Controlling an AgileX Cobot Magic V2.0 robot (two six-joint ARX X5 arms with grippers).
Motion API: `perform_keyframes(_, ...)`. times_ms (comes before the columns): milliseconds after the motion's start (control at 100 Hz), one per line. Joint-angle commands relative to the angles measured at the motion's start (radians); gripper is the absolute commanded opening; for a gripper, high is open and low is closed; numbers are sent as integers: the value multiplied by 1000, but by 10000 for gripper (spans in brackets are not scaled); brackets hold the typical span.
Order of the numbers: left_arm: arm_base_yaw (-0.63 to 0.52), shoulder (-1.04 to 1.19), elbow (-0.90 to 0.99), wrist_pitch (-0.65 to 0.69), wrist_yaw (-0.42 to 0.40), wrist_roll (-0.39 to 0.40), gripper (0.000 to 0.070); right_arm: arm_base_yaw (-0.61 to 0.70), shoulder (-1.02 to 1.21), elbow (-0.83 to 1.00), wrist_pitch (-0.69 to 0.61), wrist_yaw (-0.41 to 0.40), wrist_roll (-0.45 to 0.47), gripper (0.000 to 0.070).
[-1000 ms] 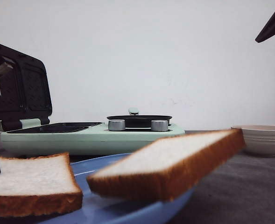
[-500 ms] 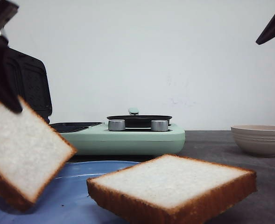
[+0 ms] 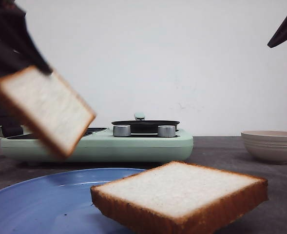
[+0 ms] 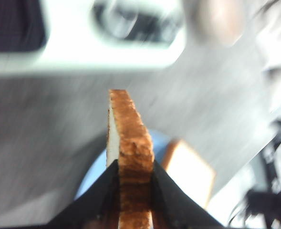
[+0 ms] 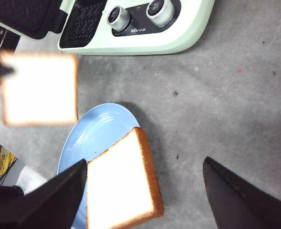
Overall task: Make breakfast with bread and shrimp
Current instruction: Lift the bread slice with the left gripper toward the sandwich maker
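My left gripper [image 4: 134,164] is shut on the crust edge of one bread slice [image 4: 130,138] and holds it in the air. In the front view that slice [image 3: 46,109] hangs tilted at the left, in front of the mint-green sandwich maker [image 3: 133,144], with the dark gripper [image 3: 21,48] above it. The second bread slice [image 3: 182,195] lies on the blue plate [image 3: 46,200], overhanging its right rim. My right gripper [image 5: 145,162] hovers open high above that slice [image 5: 123,183]. No shrimp is in view.
The sandwich maker [image 5: 145,28] has its lid [image 5: 26,14] open and two knobs on the front. A small black pan [image 3: 144,126] sits on its right half. A beige bowl [image 3: 272,144] stands at the right, its contents hidden. Grey tabletop [image 5: 226,105] lies between.
My left gripper has lifted one slice off the plate, up and toward the sandwich maker. The other slice shifted and settled on the plate. The right gripper has stayed still.
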Motion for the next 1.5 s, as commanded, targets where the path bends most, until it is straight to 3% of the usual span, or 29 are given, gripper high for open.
perform_keyframes(0,-2,2,52,46,9,-60,0,3,6,14,13,1,-14,480)
perform_keyframes(90,-2,3,103,108,-13,-101,0,3,6,14,16,1,-14,480)
perform_keyframes(190,-2,5,170,166,-94,-129,0,3,6,14,24,1,-14,480)
perform_keyframes(320,-2,29,269,203,-215,-116,0,3,6,14,32,2,-14,479)
perform_keyframes(490,-2,135,419,192,-270,-55,0,3,6,14,62,6,-14,479)
perform_keyframes(770,-20,359,670,83,-460,151,0,3,6,14,64,27,-18,479)
perform_keyframes(1090,-77,544,774,65,-723,476,0,3,7,14,64,28,-18,479)
perform_keyframes(1280,-110,628,774,90,-863,523,0,3,7,14,64,28,-17,479)
perform_keyframes(1490,-148,702,774,150,-961,649,0,3,7,14,64,28,-17,479)
